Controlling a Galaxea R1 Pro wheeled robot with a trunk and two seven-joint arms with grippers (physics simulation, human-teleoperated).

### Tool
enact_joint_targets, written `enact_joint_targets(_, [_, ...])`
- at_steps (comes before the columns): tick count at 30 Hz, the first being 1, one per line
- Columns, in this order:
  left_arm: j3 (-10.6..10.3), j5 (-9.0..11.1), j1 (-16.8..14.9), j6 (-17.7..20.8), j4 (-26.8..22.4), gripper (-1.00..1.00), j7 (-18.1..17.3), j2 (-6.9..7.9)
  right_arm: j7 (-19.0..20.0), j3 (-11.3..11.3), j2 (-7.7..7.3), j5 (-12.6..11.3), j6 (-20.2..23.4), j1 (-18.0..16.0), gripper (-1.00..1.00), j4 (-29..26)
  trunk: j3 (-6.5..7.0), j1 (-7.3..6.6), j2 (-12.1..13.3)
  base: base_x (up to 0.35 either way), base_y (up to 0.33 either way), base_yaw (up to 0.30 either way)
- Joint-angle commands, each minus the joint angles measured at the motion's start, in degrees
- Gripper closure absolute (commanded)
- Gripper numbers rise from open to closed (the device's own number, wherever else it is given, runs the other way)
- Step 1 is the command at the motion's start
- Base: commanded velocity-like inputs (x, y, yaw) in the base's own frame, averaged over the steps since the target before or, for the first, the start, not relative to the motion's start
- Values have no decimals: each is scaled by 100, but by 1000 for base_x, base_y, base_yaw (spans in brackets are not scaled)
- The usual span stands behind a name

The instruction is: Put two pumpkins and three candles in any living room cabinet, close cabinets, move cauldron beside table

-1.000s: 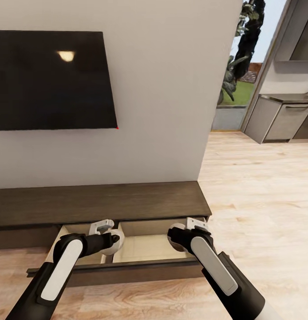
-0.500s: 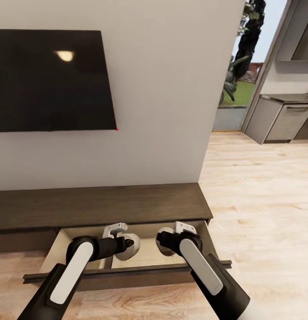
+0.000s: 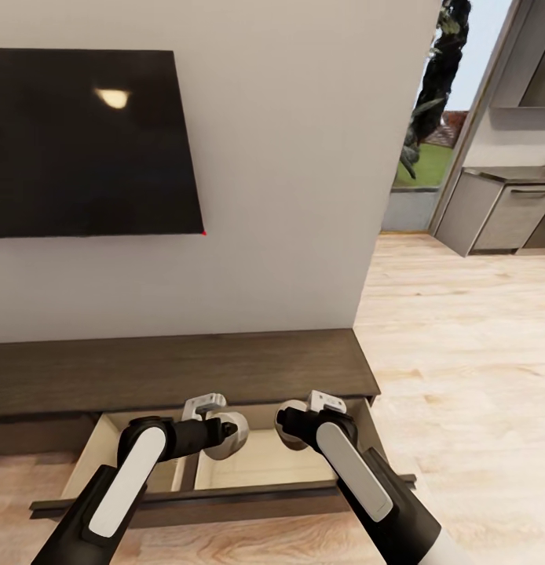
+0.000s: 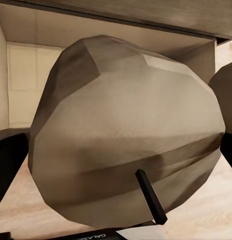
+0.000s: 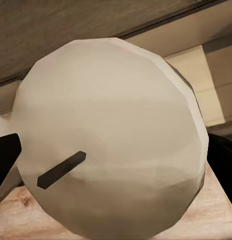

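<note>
The long dark-brown cabinet (image 3: 178, 369) stands against the wall, with one drawer (image 3: 257, 463) pulled out to show its pale beige inside. My left gripper (image 3: 225, 434) is shut on a pale rounded candle (image 3: 233, 436) above the drawer. In the left wrist view that candle (image 4: 126, 130) looms large with a dark wick. My right gripper (image 3: 292, 424) is shut on a second white candle (image 3: 288, 414), which the right wrist view has close up (image 5: 110, 140). The two candles hang side by side, a small gap apart. The pumpkins and the cauldron are out of view.
A black TV (image 3: 84, 141) hangs on the wall above the cabinet. The wall ends at the right, where light wood floor (image 3: 461, 353) runs toward grey kitchen cupboards (image 3: 500, 212) and a plant (image 3: 433, 86). The drawer's front panel (image 3: 225, 498) juts out toward me.
Both grippers have drawn toward each other over the open drawer, each still holding its candle. The head view has shifted slightly.
</note>
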Motion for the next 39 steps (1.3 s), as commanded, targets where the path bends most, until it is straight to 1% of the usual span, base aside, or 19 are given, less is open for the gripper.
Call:
enact_joint_targets(1, [-10, 60, -5, 3, -6, 100, 63, 3, -52, 3, 1, -37, 17, -6, 100, -3, -5, 1, -3, 61, 0, 0])
enact_joint_targets(7, [-10, 50, -5, 1, -6, 100, 63, 1, -52, 3, 2, -42, 17, -6, 100, 18, -5, 1, -3, 17, 0, 0])
enact_joint_targets(21, [-41, -5, -5, -15, 17, 100, 88, -7, -52, 3, 10, -43, 17, -6, 100, 38, -257, 309, -565, 0, 0, 0])
enact_joint_targets(26, [-204, -17, -5, -64, 62, 100, 109, -17, 12, 3, 11, -38, 11, -5, 100, 297, -347, 418, -765, 0, 0, 0])
enact_joint_targets(28, [-234, -35, -5, -85, 105, 100, 115, -79, 136, 3, 11, -35, 9, -5, 100, 349, -382, 462, -846, 0, 0, 0])
enact_joint_targets(30, [-251, -72, -6, -96, 147, 100, 199, -167, 217, 3, 11, -8, 8, -5, 100, 373, -418, 506, -926, 0, 0, 0])
enact_joint_targets(31, [-252, -122, -6, -99, 168, 100, 283, -200, 237, 3, 11, 32, 8, -7, 100, 379, -436, 528, -966, 0, 0, 0])
enact_joint_targets(32, [-254, -215, -5, -102, 186, 100, 413, -261, 257, 3, 11, 110, 8, -6, 100, 384, -454, 550, -1006, 0, 0, 0])
enact_joint_targets(34, [-255, -301, -5, -104, 197, 100, 513, -339, 272, 3, 11, 199, 8, -6, 100, 387, -490, 594, -1086, 0, 0, 0])
enact_joint_targets(36, [-256, -340, -5, -104, 210, 100, 555, -377, 278, 3, 11, 247, 8, -7, 100, 398, -526, 638, -1167, 0, 0, 0])
enact_joint_targets(39, [-256, -360, -5, -109, 219, 100, 579, -396, 281, 3, 11, 271, 8, -6, 100, 410, -580, 704, -1287, 0, 0, 0])
